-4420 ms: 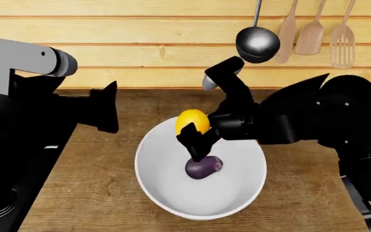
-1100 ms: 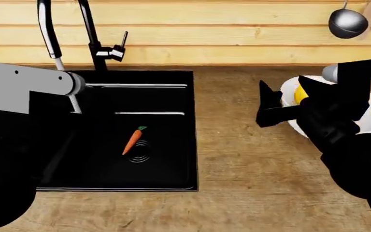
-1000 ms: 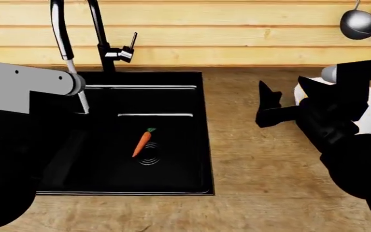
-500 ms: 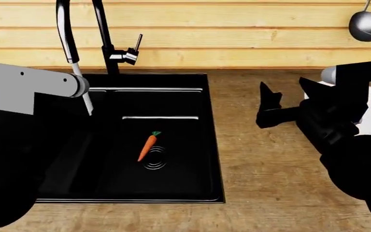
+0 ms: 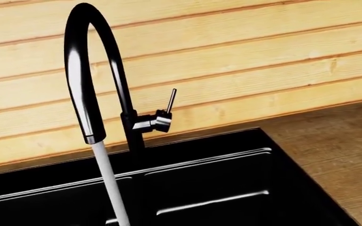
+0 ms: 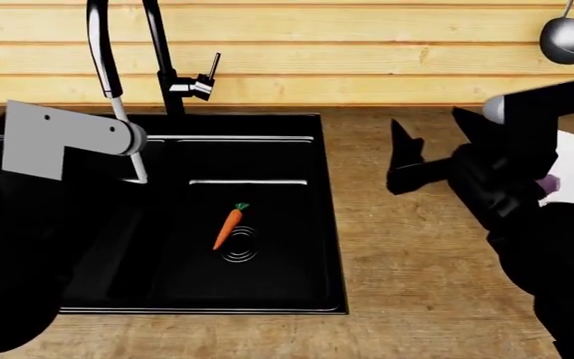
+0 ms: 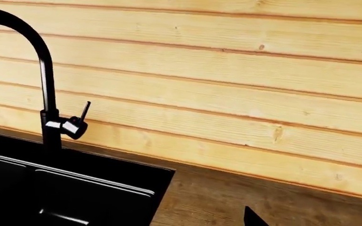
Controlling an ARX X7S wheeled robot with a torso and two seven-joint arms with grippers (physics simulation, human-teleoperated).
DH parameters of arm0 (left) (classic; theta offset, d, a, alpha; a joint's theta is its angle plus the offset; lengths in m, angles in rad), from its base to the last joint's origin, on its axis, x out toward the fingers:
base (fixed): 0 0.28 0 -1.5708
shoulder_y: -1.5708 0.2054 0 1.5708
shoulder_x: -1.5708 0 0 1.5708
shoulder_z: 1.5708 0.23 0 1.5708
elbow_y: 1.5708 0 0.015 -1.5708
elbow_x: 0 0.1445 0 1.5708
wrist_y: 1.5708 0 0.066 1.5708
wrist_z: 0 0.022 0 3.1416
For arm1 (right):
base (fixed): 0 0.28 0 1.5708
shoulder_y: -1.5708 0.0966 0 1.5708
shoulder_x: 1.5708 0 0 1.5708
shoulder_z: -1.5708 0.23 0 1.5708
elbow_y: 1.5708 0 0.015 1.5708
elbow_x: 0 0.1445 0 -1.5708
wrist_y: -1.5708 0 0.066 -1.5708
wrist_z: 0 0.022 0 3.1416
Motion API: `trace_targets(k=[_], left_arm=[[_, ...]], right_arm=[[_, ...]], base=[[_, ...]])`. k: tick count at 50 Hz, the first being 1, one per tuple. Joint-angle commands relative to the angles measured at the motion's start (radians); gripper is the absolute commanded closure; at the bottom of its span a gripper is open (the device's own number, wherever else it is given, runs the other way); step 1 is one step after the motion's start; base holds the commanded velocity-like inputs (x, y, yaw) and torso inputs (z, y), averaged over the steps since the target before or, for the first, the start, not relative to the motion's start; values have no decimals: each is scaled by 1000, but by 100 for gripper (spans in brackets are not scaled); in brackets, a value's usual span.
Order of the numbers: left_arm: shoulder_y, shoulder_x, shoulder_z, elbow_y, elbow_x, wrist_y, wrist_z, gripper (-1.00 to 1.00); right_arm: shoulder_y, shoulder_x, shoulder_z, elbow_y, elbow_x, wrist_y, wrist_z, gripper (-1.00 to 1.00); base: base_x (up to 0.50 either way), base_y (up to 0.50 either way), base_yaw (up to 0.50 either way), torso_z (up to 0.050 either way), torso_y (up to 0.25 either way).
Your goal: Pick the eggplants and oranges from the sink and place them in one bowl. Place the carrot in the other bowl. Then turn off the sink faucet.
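Sink [image 6: 267, 295] fills the surface's left, water running from the faucet [image 6: 162, 52]; the carrot [image 6: 227, 226] lies beside its drain, awaiting pickup. Right tool [image 6: 417, 168] hovers empty over wood, jaws seemingly spread; left tool's state I cannot tell.

Back wall [image 6: 367, 52]: horizontal light pine planks, warm yellow-tan, darker seams between boards, a few small knots. Same planking fills most of both wrist views [image 7: 231, 94] [image 5: 244, 70].

Countertop [image 6: 406, 262]: darker brown wood, grain visible, slightly weathered look. Runs right up to the wall, no backsplash strip.

Grey metal ladle [image 6: 572, 37] hangs on the wall at upper right of the head view, bowl down, glossy highlight on it.

Lighting: even, soft and diffuse. No windows or floor in view.
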Motion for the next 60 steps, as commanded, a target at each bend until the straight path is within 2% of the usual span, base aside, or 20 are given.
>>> trace_targets(k=[1, 9, 19, 25, 27, 30, 34, 36, 37, 41, 43, 45, 49, 51, 57, 58, 60], left_arm=[[38, 59, -73, -16, 38, -64, 12, -100], [-5, 90, -47, -74, 73, -67, 35, -100], [-108, 201, 55, -256, 154, -79, 144, -100], [-200, 283, 113, -404, 138, -167, 124, -100], [-231, 306, 182, -468, 228, -143, 199, -100], [-246, 341, 200, -552, 242, -136, 234, -100], [-283, 377, 270, -646, 337, -104, 282, -100], [-299, 403, 263, -712, 337, -93, 298, -100], [-305, 430, 224, -784, 280, -123, 292, -100], [-353, 485, 240, -942, 273, -145, 361, -100], [-394, 497, 323, -1016, 333, -159, 437, -100], [-425, 520, 357, -1114, 359, -161, 494, -100], [-500, 613, 421, -1413, 455, -60, 636, -100], [-513, 643, 470, -1500, 507, -3, 707, -100], [-522, 726, 514, -1748, 571, 93, 799, -100], [-544, 764, 518, -1849, 583, 101, 816, -100], [-544, 784, 521, -1886, 612, 134, 837, -100]], right_arm=[[-17, -141, 146, -56, -222, 175, -170, -100], [-6, -136, 147, -61, -215, 187, -167, -100], [-16, -131, 153, -56, -214, 182, -164, -100], [-10, -128, 151, -49, -213, 179, -161, -100], [-13, -128, 153, -55, -210, 181, -161, -100], [-14, -128, 157, -60, -210, 174, -160, -100], [-21, -131, 160, -64, -209, 163, -158, -100], [-28, -131, 163, -70, -206, 162, -158, -100], [-31, -130, 163, -68, -206, 162, -158, -100], [-25, -128, 157, -66, -205, 167, -157, -100], [-28, -128, 157, -73, -201, 176, -155, -100], [-34, -129, 160, -73, -201, 170, -155, -100], [-50, -130, 156, -60, -205, 154, -155, -100], [-49, -127, 154, -59, -204, 157, -155, -100], [-79, -132, 147, -30, -213, 110, -159, -100], [-84, -134, 145, -23, -215, 101, -161, -100], [-84, -135, 143, -15, -215, 96, -162, -100]], base=[[0, 0, 0, 0, 0], [0, 0, 0, 0, 0], [0, 0, 0, 0, 0], [0, 0, 0, 0, 0], [0, 0, 0, 0, 0], [0, 0, 0, 0, 0], [0, 0, 0, 0, 0], [0, 0, 0, 0, 0], [0, 0, 0, 0, 0], [0, 0, 0, 0, 0], [0, 0, 0, 0, 0], [0, 0, 0, 0, 0], [0, 0, 0, 0, 0], [0, 0, 0, 0, 0], [0, 0, 0, 0, 0], [0, 0, 0, 0, 0], [0, 0, 0, 0, 0]])
